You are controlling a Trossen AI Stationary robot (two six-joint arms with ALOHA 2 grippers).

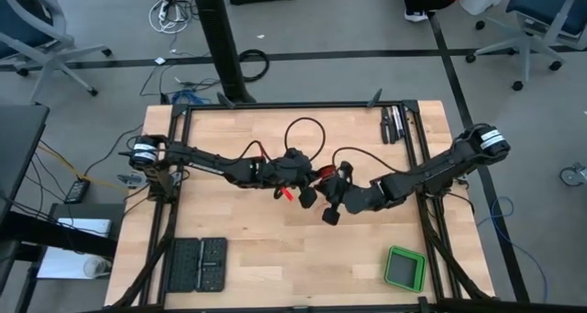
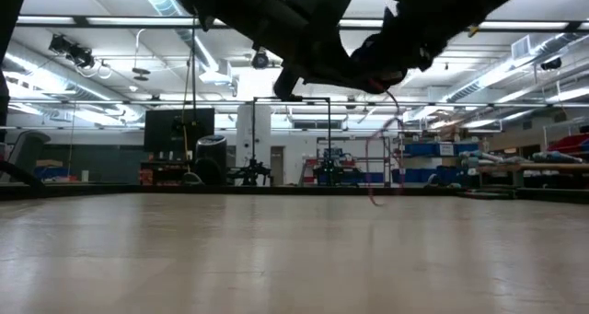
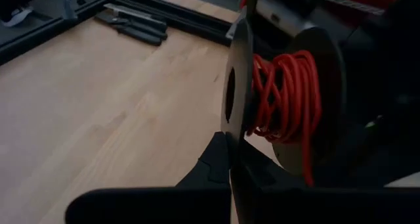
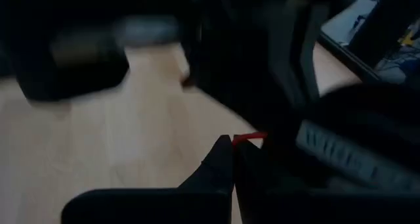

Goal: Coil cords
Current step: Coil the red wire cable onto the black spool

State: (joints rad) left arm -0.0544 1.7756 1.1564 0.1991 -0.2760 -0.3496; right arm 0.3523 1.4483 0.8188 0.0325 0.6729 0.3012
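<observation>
The red-orange cord [image 3: 285,96] is wound on a spool with dark round flanges, which is held up over the middle of the table [image 1: 323,173]. My left gripper [image 3: 231,152] is shut on the spool. My right gripper [image 4: 235,148] comes from the table's right and is shut on a piece of the cord beside the spool. In the low view a loose red strand [image 2: 372,180] hangs in a loop below both arms. A short red stretch [image 1: 286,194] also shows just left of the grippers. My left gripper pinches the lower rim of the spool's nearer flange [image 3: 230,129] between its two fingers, with the flange edge-on to them. The spool is lifted clear of the table, and its wound cord sits just beyond the flange. My right gripper pinches a short bit of the red cord [image 4: 249,138] right at its fingertips. The cord lies across the fingers. Dark blurred shapes close in front hide where the cord runs from there.
A green tray [image 1: 404,268] sits near the front right corner. A black ribbed case [image 1: 199,265] lies near the front left. Dark tools [image 1: 394,125] lie at the far right edge. A black cable [image 1: 307,129] loops over the far middle of the table.
</observation>
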